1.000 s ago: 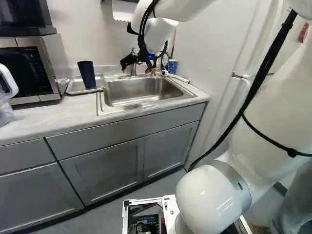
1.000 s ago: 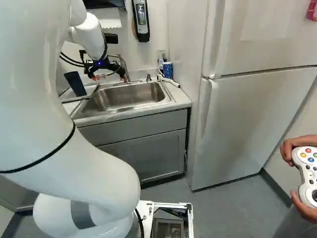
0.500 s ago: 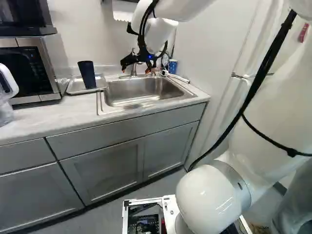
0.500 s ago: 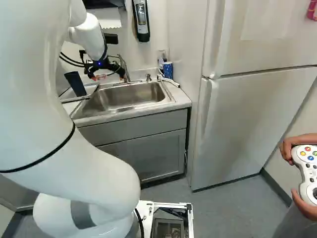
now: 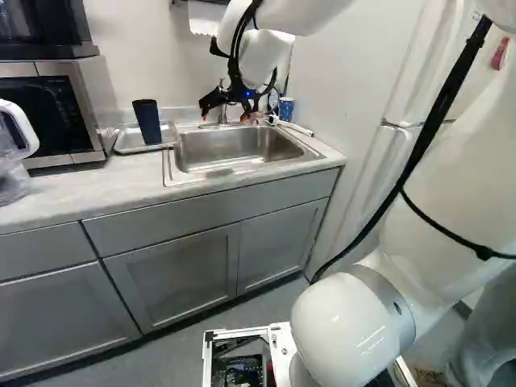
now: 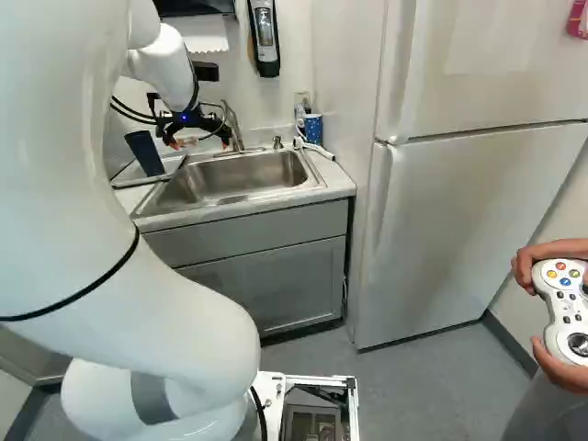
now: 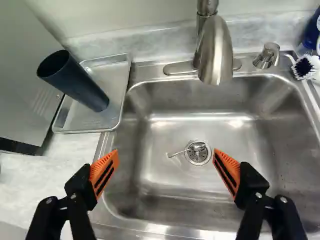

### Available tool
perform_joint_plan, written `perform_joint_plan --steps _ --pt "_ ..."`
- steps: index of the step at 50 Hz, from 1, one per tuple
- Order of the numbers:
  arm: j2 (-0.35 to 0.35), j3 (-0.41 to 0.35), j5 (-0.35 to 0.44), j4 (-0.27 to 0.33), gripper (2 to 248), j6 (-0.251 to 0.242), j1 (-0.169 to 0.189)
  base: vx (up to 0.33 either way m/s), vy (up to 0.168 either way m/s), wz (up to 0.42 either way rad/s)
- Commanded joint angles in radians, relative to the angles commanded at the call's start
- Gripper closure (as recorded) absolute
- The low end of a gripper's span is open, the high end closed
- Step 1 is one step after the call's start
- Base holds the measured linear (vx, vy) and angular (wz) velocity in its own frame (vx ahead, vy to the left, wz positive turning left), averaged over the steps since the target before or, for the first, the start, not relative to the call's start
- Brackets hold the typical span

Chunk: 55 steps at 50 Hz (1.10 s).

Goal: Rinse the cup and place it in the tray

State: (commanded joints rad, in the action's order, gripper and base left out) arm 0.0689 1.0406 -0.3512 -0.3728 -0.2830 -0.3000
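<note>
The gripper (image 5: 228, 103) hangs over the back of the sink in the left base view. In the wrist view the gripper (image 7: 166, 167) stands wide open, nothing between its orange pads. A dark blue cup (image 7: 76, 82) stands upright, mouth up, on the metal tray (image 7: 114, 85) beside the sink (image 7: 165, 182); both also show in the left base view, the cup (image 5: 147, 122) on the tray (image 5: 129, 143). The faucet (image 7: 216, 50) is ahead of the gripper. A small spoon (image 7: 180, 152) lies at the drain.
A microwave (image 5: 56, 113) is left of the tray, with a clear pitcher (image 5: 12, 161) in front of it. A blue patterned container (image 6: 313, 129) and a brush (image 7: 303, 67) stand by the sink's far corner. A fridge (image 6: 441, 220) is to the right. A person's hands (image 6: 551, 253) hold a controller.
The base has turned slightly, shifting the counter, cup and tray a little to the right in the left base view. The arm holds its pose and the gripper stays open.
</note>
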Motion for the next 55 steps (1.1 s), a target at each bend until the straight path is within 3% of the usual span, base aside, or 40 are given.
perform_joint_plan --steps 40,55 --pt "0.000 0.000 0.000 0.000 3 0.000 0.000 -0.076 0.027 0.138" --pt "0.000 0.000 0.000 0.000 3 0.000 0.000 -0.125 -0.041 0.103"
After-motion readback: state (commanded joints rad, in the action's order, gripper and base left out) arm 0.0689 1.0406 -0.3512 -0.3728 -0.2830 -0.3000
